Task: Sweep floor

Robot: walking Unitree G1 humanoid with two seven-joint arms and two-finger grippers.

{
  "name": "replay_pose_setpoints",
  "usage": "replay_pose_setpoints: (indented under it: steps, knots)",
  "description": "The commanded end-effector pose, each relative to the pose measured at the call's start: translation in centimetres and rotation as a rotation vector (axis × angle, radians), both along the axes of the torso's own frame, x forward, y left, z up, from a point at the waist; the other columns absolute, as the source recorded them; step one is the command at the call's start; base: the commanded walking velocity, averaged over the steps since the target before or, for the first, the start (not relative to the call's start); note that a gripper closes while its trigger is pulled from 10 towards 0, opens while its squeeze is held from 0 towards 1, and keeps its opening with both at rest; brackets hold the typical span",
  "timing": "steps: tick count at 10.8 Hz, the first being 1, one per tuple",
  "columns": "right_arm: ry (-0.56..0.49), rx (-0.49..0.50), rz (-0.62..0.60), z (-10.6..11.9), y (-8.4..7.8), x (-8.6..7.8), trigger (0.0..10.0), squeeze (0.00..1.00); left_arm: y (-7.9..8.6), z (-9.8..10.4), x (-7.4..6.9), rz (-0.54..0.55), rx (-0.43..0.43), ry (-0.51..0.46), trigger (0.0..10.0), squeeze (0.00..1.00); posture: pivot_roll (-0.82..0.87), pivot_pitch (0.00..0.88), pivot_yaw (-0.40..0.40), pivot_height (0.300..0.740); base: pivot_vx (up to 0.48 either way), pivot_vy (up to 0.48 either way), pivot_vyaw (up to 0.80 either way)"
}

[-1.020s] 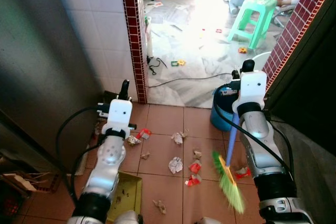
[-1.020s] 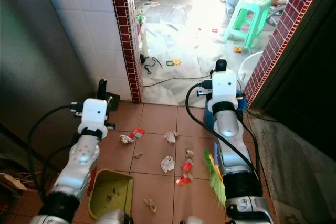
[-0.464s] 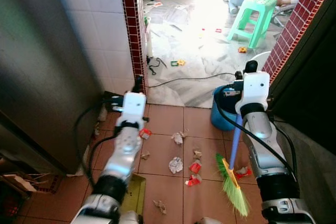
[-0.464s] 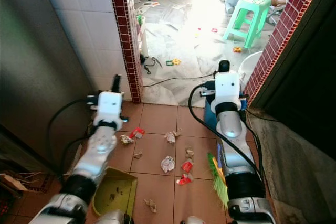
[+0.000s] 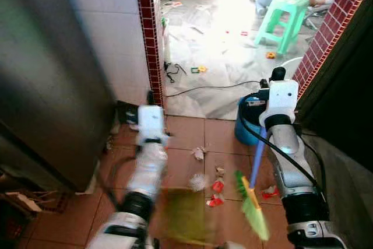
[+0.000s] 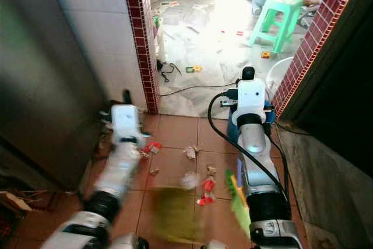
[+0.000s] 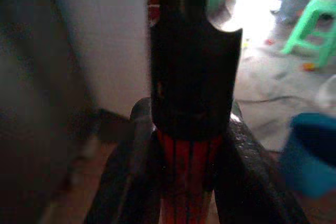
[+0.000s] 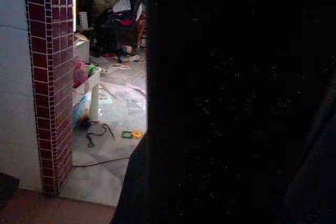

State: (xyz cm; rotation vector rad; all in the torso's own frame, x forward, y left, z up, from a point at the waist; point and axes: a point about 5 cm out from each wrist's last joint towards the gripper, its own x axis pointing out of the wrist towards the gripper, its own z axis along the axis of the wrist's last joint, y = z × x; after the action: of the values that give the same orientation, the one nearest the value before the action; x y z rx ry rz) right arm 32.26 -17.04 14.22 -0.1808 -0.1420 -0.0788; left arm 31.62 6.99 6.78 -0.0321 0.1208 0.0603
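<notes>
Left arm [image 5: 150,144] is motion-blurred; a second ago it stood at 9 o'clock of the litter, now it is swung in a little to the right. The dustpan [image 5: 182,214] it carries has shifted from the tile right of the arm to a yellow-green smear just below the scraps. Judgement: pan is being brought up to the pile to receive a sweep. Left wrist view: the jaws are clamped on a black-and-red handle [image 7: 191,129], fingers [image 7: 131,171] pressed to either side.

Litter [image 5: 201,167]: paper scraps, white and red, on brown tile at centre, unmoved across the frames. None is visibly in the pan now, which is too blurred to read.

Broom [image 5: 252,202]: green bristles at 4 o'clock of the litter, blue shaft running up to the right gripper [image 5: 275,94]. Bristles sit where they were half a second ago. Right jaws: cannot tell; the wrist view is dark.

Blue bucket [image 5: 247,123] behind the right arm at 2 o'clock; contents hidden. Green stool [image 5: 282,18] far at 1 o'clock.
</notes>
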Motion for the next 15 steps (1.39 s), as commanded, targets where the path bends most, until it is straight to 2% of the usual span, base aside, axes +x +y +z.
replay_pose_setpoints:
  steps: [1,4,7,8,9,10,11,12,13,14,15]
  knots:
    - [-0.06,-0.009,-0.001,1.5,-0.2,0.1,10.0,0.0,0.8,1.9,1.1,0.009,0.033,-0.092,10.0,0.0,-0.08,0.0,0.019,0.74,0.0,0.0,0.0]
    - [-0.051,0.006,-0.002,1.3,0.0,0.1,10.0,0.0,1.3,1.8,1.3,0.005,0.054,-0.101,10.0,0.0,-0.07,0.0,0.026,0.74,0.0,0.0,0.0]
    - [-0.057,0.013,-0.002,1.3,0.0,0.1,10.0,0.0,2.2,3.3,1.5,-0.033,0.144,-0.209,10.0,0.0,-0.06,0.0,0.027,0.74,0.0,0.0,0.0]
    - [-0.088,0.01,0.0,2.3,-0.1,0.3,10.0,0.0,3.4,2.1,0.9,-0.044,0.172,-0.182,10.0,0.0,-0.06,0.0,0.029,0.74,0.0,0.0,0.0]
    - [-0.124,-0.011,0.007,3.2,-0.1,0.5,10.0,0.0,3.7,1.6,0.6,-0.047,0.169,-0.169,10.0,0.0,-0.06,0.0,0.03,0.74,0.0,0.0,0.0]
    - [-0.19,-0.063,0.02,5.0,-0.1,0.8,10.0,0.0,3.4,1.1,0.2,-0.106,0.099,-0.148,10.0,0.0,-0.06,0.0,0.03,0.74,0.0,0.0,0.0]
    - [-0.233,-0.125,0.027,6.0,-0.1,1.0,10.0,0.0,3.2,1.2,0.0,-0.125,0.087,-0.156,10.0,0.0,-0.06,0.0,0.029,0.74,0.0,0.0,0.0]
    - [-0.251,-0.175,0.024,6.2,-0.1,1.0,10.0,0.0,2.9,1.2,-0.3,-0.16,0.079,-0.16,10.0,0.0,-0.05,0.0,0.026,0.74,0.0,0.0,0.0]
    - [-0.252,-0.27,-0.004,5.9,-0.6,1.0,10.0,0.0,3.0,1.3,-0.6,-0.176,0.102,-0.169,10.0,0.0,-0.05,0.0,0.026,0.74,0.0,0.0,0.0]
    - [-0.238,-0.306,-0.029,5.4,-1.1,1.0,10.0,0.0,3.2,1.3,-0.7,-0.178,0.106,-0.171,10.0,0.0,-0.04,0.0,0.033,0.74,0.0,0.0,0.0]
    - [-0.219,-0.297,-0.041,4.9,-1.4,1.0,10.0,0.0,3.4,1.2,-0.9,-0.178,0.104,-0.167,10.0,0.0,-0.04,0.0,0.04,0.74,0.0,0.0,0.0]
